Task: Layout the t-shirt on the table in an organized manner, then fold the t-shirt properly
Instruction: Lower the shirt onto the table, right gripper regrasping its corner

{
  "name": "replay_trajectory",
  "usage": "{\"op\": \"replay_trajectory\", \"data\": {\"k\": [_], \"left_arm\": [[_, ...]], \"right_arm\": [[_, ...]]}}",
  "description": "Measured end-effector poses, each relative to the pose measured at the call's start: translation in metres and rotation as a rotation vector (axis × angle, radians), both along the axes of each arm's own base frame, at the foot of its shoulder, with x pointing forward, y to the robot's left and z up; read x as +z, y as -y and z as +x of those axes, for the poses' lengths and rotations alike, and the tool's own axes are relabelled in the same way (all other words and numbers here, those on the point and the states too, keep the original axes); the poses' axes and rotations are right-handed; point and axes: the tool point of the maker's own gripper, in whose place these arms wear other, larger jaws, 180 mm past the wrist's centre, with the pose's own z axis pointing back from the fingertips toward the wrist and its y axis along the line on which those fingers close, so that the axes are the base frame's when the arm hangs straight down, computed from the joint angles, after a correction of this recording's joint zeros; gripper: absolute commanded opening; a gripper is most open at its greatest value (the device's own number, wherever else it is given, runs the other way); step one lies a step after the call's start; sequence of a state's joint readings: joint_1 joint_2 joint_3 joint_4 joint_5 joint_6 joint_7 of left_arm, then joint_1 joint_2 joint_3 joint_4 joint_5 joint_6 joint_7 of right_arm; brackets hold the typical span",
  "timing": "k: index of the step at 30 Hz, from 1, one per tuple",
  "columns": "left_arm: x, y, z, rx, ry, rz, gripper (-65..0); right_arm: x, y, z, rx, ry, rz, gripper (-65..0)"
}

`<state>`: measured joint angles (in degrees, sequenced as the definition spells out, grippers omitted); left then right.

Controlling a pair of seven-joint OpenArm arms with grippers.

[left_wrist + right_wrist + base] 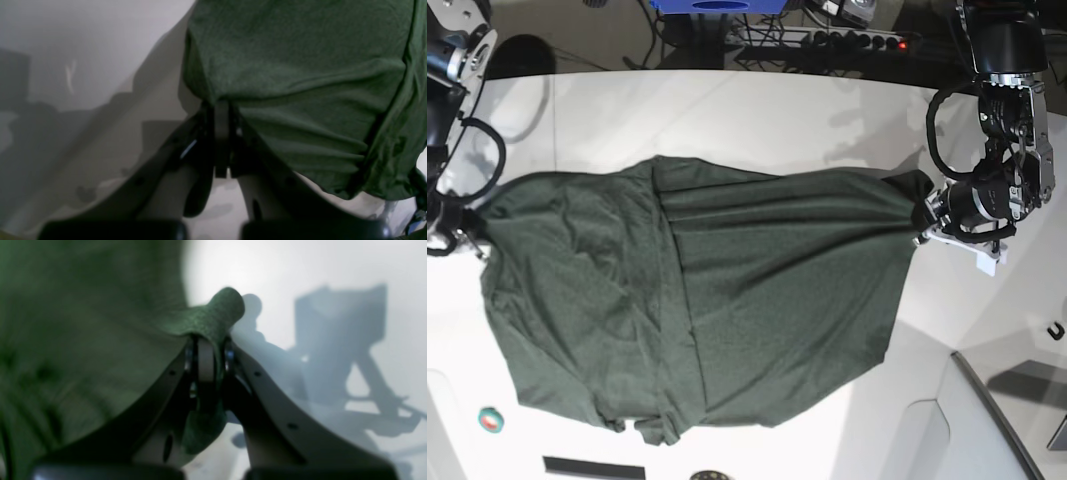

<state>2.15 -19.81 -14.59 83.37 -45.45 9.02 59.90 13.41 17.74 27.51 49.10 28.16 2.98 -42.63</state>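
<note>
The t-shirt (pixel 707 320) is a plain, dark green knit with a fine, slightly fuzzy weave and no print. It lies spread wide across the smooth white table (pixel 757 120), stretched between the two arms. From the base view it forms a broad, rounded-off shape: the edge running between the grippers is pulled fairly taut, while the opposite edge hangs slack in a curve. A long fold line runs across the middle of the cloth, with soft ridges fanning out from each pinched corner.

The left gripper (pixel 222 106) is clenched on one corner of the shirt. Its dark, curved plastic fingers meet tightly, and the fabric bunches into pleats just beyond them, then spreads away to the right of the fingers. White tabletop and grey shadows lie to the left of this gripper.

The right gripper (pixel 208 343) is likewise clamped on the opposite corner. A small rolled lip of green cloth pokes up past its fingertips, and a tail of fabric hangs down between the fingers. The main body of the shirt lies to its left, out of focus, with bare white table to its right.
</note>
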Motion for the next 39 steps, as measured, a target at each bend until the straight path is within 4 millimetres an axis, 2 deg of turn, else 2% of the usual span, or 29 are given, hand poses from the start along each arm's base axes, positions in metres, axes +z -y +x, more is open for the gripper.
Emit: {"op": "replay_trajectory", "data": {"k": [2,5,6,8,12,14,15,17,18,19,21,25,28,32,39], "left_arm": [[-0.003,0.000,-0.005,-0.001,-0.007,0.002,-65.0],[-0.011,0.001,-0.018,0.000,-0.038,0.000,-65.0],[-0.013,0.002,-0.020,0.001,-0.040,-0.001,-65.0],[-0.015,-0.001,-0.022,0.011,-0.032,0.010,-65.0],[-0.020,-0.002,-0.031,0.011,-0.051,0.014,-65.0],[-0.021,-0.003,-0.033,0.012,-0.055,0.016,-65.0],[-0.021,-0.002,-0.034,0.010,-0.055,0.015,-65.0],[-0.020,-0.001,-0.036,0.004,-0.053,0.018,-65.0],[-0.019,-0.001,-0.036,0.003,-0.051,0.019,-65.0],[-0.018,0.000,-0.035,0.003,-0.047,0.018,-65.0],[-0.017,0.001,-0.032,0.003,-0.040,0.017,-65.0],[-0.016,0.001,-0.032,0.001,-0.038,0.016,-65.0],[-0.016,0.001,-0.033,0.002,-0.040,0.017,-65.0],[-0.016,0.001,-0.033,0.001,-0.040,0.017,-65.0],[-0.016,0.001,-0.031,0.002,-0.038,0.017,-65.0]], "right_arm": [[0.000,0.006,-0.004,-0.026,-0.017,-0.003,-51.9],[-0.003,-0.001,-0.012,-0.013,-0.064,0.035,-31.4],[-0.006,-0.001,-0.017,-0.011,-0.076,0.037,-29.4],[-0.002,0.002,-0.027,0.004,-0.076,0.003,-31.8],[0.029,0.008,-0.043,0.004,0.019,-0.108,-36.5],[0.058,-0.014,-0.036,0.089,0.105,-0.171,-36.9],[0.072,-0.035,-0.027,0.175,0.149,-0.198,-36.9],[0.091,-0.098,-0.002,0.407,0.243,-0.188,-36.9],[0.093,-0.125,0.008,0.494,0.269,-0.166,-37.1],[0.090,-0.144,0.013,0.545,0.265,-0.142,-37.1],[0.075,-0.157,0.021,0.588,0.225,-0.124,-37.2],[0.043,-0.146,0.023,0.592,0.116,-0.132,-37.2],[0.033,-0.152,0.028,0.599,0.123,-0.125,-37.2],[0.017,-0.159,0.019,0.617,0.075,-0.106,-37.2],[0.005,-0.146,0.018,0.547,0.060,-0.131,-37.2]]}}
